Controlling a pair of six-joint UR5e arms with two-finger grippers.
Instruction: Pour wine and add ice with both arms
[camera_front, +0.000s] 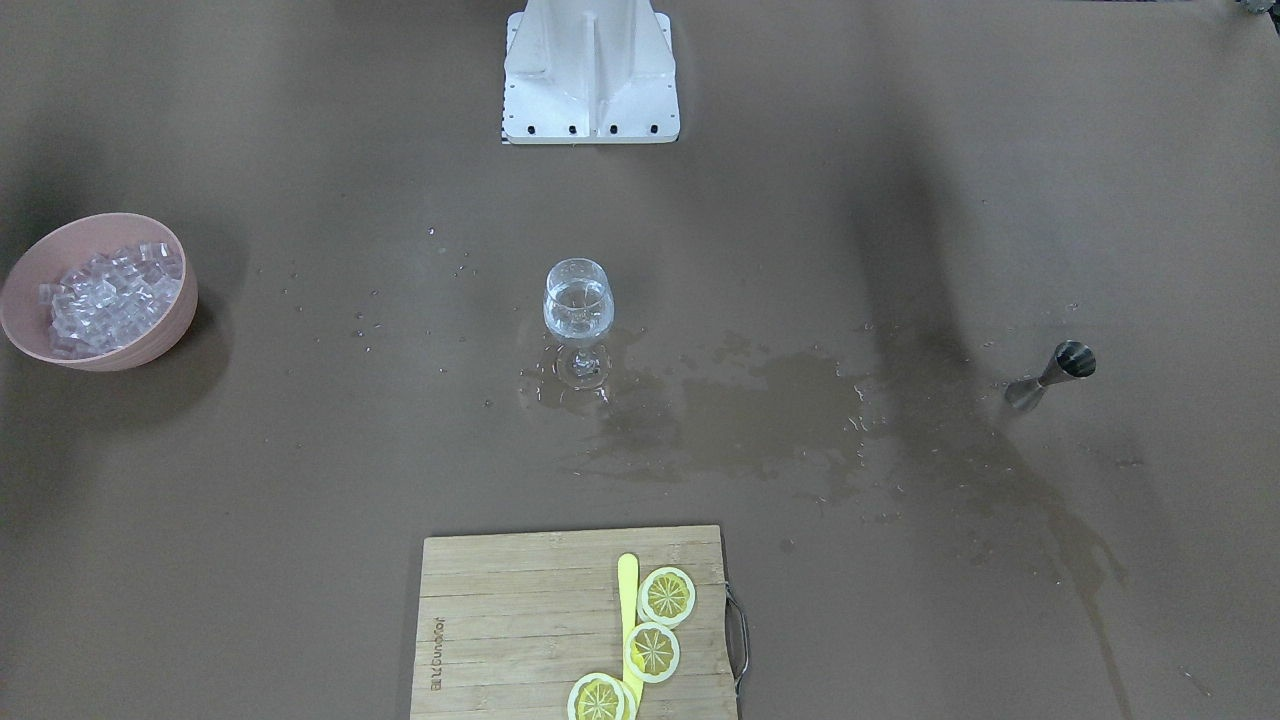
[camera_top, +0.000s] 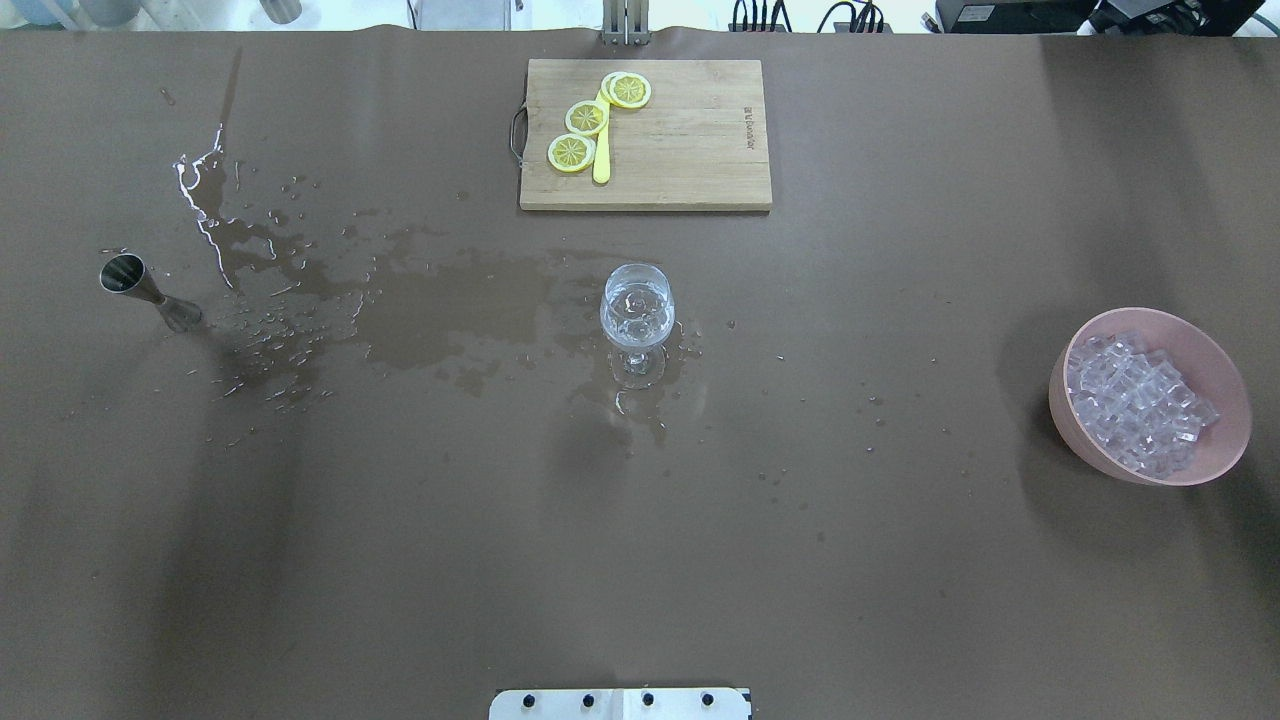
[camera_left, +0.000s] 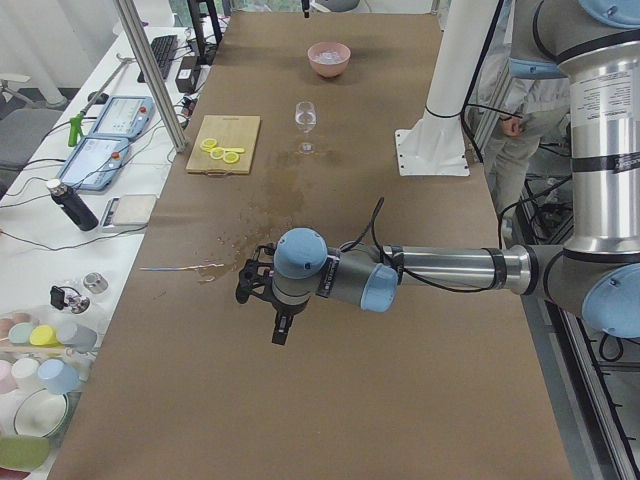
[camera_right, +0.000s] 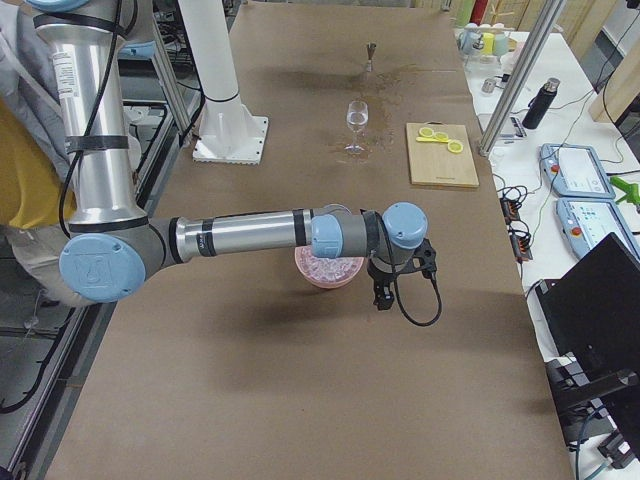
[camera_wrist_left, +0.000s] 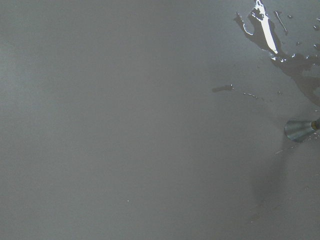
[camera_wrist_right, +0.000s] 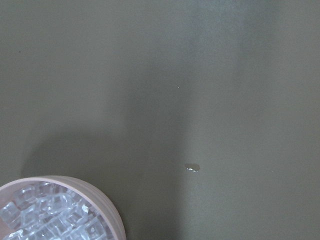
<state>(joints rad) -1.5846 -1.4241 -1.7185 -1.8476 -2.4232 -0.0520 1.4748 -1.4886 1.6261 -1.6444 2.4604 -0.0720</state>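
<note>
A wine glass (camera_front: 578, 300) stands upright mid-table and holds clear wine; it also shows in the overhead view (camera_top: 637, 305). The ice (camera_top: 1135, 400) is a heap of small clear cubes in a pink bowl (camera_front: 30, 290) at the table's end on my right. My left gripper (camera_left: 283, 332) shows only in the exterior left view, hanging over the table near the spill; it is open. My right gripper (camera_right: 381, 297) shows in both exterior views, beside the pink bowl (camera_right: 325, 272); it is open too.
A steel jigger (camera_top: 140, 285) stands at the table's end on my left. A wet spill (camera_top: 440, 310) spreads between it and the glass. A wooden cutting board (camera_top: 680, 140) with lemon slices (camera_top: 586, 117) lies at the far edge. The white stand (camera_front: 590, 70) is at my base.
</note>
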